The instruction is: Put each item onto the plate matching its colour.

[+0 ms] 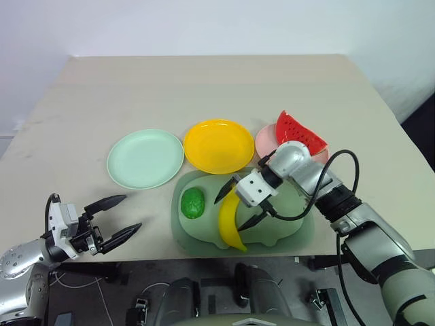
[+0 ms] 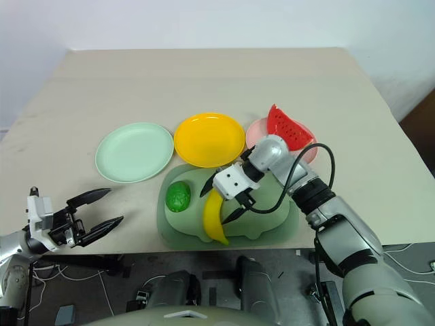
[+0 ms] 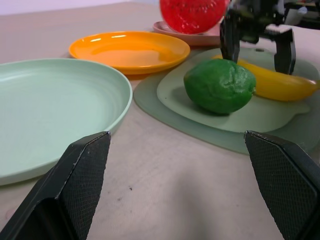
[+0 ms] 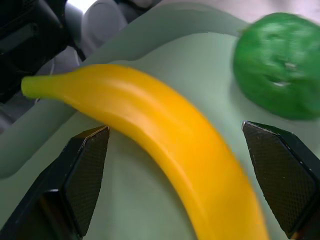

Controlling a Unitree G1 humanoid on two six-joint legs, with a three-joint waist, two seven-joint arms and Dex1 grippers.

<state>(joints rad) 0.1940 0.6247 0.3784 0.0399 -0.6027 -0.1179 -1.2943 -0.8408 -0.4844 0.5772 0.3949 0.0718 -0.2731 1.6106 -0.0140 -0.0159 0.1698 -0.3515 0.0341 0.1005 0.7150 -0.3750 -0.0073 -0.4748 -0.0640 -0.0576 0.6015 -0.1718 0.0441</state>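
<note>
Left eye view: I see the right gripper (image 1: 239, 204) spread wide astride the banana (image 1: 231, 223) on the dull-green mat (image 1: 299, 227), gripping nothing. The green fruit (image 1: 192, 203) lies beside the banana. The watermelon slice (image 1: 299, 132) rests on the pink plate (image 1: 264, 141); the yellow plate (image 1: 218, 145) and mint plate (image 1: 145, 157) are bare. The left gripper (image 1: 115, 216) hangs wide open and empty at the table's near edge.

Right wrist view: I see the banana between my spread fingers (image 4: 82, 177), the fruit beyond.
</note>
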